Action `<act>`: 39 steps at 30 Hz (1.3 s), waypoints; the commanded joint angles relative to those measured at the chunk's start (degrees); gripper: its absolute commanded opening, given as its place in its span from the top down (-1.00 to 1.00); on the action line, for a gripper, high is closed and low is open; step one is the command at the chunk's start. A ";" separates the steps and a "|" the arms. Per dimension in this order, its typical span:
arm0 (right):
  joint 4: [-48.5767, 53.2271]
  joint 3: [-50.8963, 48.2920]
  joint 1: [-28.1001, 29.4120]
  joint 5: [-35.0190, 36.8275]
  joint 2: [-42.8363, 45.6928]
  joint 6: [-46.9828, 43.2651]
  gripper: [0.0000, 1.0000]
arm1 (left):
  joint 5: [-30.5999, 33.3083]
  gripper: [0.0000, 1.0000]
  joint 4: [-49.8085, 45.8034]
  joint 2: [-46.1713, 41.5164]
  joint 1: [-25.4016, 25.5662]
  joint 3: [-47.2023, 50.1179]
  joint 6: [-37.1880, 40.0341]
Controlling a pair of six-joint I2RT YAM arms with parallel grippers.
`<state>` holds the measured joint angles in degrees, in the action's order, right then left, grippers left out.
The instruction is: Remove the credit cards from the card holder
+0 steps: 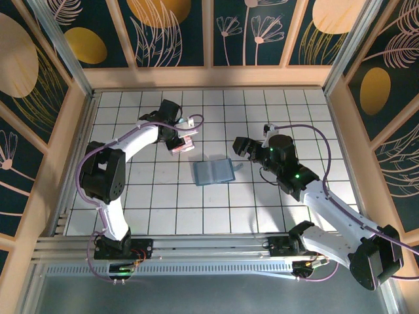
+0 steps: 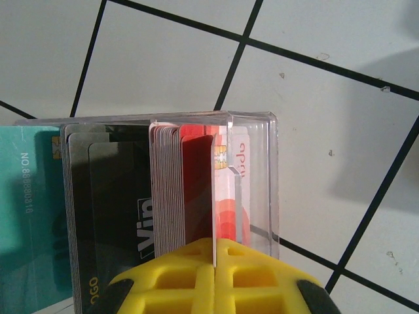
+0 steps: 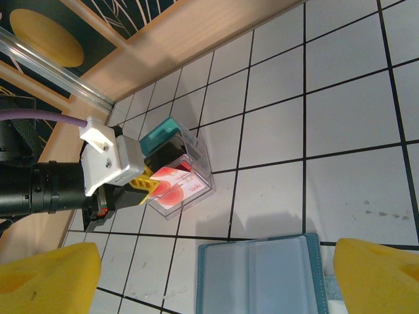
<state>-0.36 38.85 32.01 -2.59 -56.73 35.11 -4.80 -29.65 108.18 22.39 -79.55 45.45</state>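
Observation:
The card holder lies open and flat on the white tiles, its pale blue-grey inside facing up. My right gripper hangs open well above the tiles, off to the right of it, one yellow fingertip on each side and nothing between them. Further left, my left gripper is shut on a red-pink credit card. The card reaches into a clear plastic box. In the left wrist view this card shows edge-on, beside a stack of cards in the box. A black card and a teal card stand among them.
A wooden wall borders the tiled floor at the back and sides. The clear box sits about one tile to the far left of the card holder. The right arm stretches in from the near right.

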 commanded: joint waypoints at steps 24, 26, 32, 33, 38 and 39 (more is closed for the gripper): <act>-0.20 -0.79 -0.32 1.44 1.18 1.17 -0.78 | 1.24 0.62 -6.26 -3.41 -0.51 -4.75 -3.27; -0.18 -0.79 -0.30 1.58 1.28 1.10 -0.78 | 1.32 0.62 -6.00 -4.94 -0.51 -4.33 -3.82; -0.01 -0.71 -0.37 2.05 1.16 1.01 -0.78 | 0.26 0.57 -4.78 -9.63 -0.50 -2.21 -6.90; 0.15 -0.72 -0.36 2.13 1.10 0.98 -0.79 | 0.01 0.55 -4.45 -11.16 -0.51 -1.79 -7.48; 0.95 -0.88 -0.34 2.96 1.80 1.01 -0.81 | -0.19 0.24 -2.41 -15.87 -0.51 0.06 -11.09; 1.18 -0.88 -0.33 3.19 1.96 0.92 -0.81 | -0.26 0.14 -2.17 -16.90 -0.51 0.49 -11.92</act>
<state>0.47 38.83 31.97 -1.61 -56.47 36.34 -4.01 -32.84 93.91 22.22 -80.27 36.58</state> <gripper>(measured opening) 0.905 0.401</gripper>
